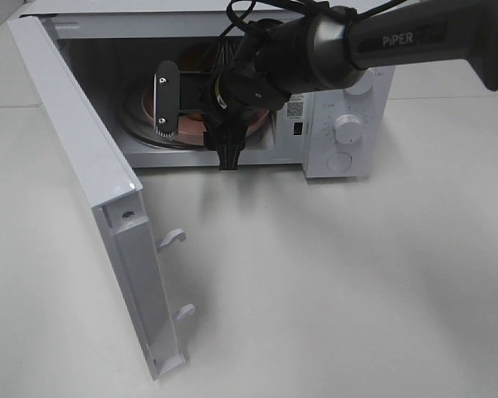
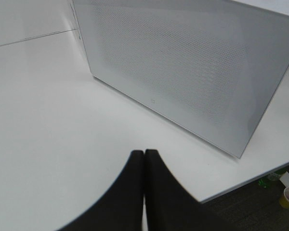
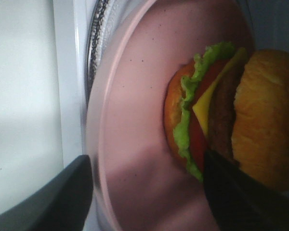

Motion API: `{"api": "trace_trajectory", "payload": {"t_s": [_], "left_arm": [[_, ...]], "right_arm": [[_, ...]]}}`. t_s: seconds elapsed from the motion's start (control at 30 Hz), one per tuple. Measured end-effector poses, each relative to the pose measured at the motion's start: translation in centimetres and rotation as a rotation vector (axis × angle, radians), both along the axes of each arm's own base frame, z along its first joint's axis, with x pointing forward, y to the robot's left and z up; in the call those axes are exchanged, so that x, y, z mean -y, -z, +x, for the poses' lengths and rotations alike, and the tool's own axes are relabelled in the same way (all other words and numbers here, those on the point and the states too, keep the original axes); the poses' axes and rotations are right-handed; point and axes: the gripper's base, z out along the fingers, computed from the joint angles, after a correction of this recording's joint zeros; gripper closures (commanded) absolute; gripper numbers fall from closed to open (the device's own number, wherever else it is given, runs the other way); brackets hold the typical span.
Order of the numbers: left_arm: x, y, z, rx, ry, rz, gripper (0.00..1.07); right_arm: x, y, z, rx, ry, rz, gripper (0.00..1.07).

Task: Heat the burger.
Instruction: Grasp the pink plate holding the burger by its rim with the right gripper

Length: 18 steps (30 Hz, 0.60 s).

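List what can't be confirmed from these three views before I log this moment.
- Burger: in the exterior high view the right arm hides it inside the microwave.
- Right gripper: the right wrist view's edge cuts its fingers; whether it touches the pink plate is unclear.
- Microwave dial labels: too small to read.

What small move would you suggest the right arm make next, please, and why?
Probably draw the right tool straight back out of the microwave: its fingers are apart, and the burger already sits on the pink plate inside, with the door open.
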Motion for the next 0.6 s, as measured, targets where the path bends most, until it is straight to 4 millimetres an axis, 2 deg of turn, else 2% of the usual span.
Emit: {"api": "trace_trajectory", "payload": {"t_s": [0.27, 0.6], "left_arm": [[0.0, 0.0, 0.0, 0.000, 0.000, 0.000, 1.06], [0.0, 0.0, 0.0, 0.000, 0.000, 0.000, 1.06]], "right_arm": [[-0.5, 1.3, 0.2, -0.013, -0.004, 0.033, 0.43], [-0.9, 1.4, 0.3, -0.015, 0.002, 0.101, 0.43]]}}
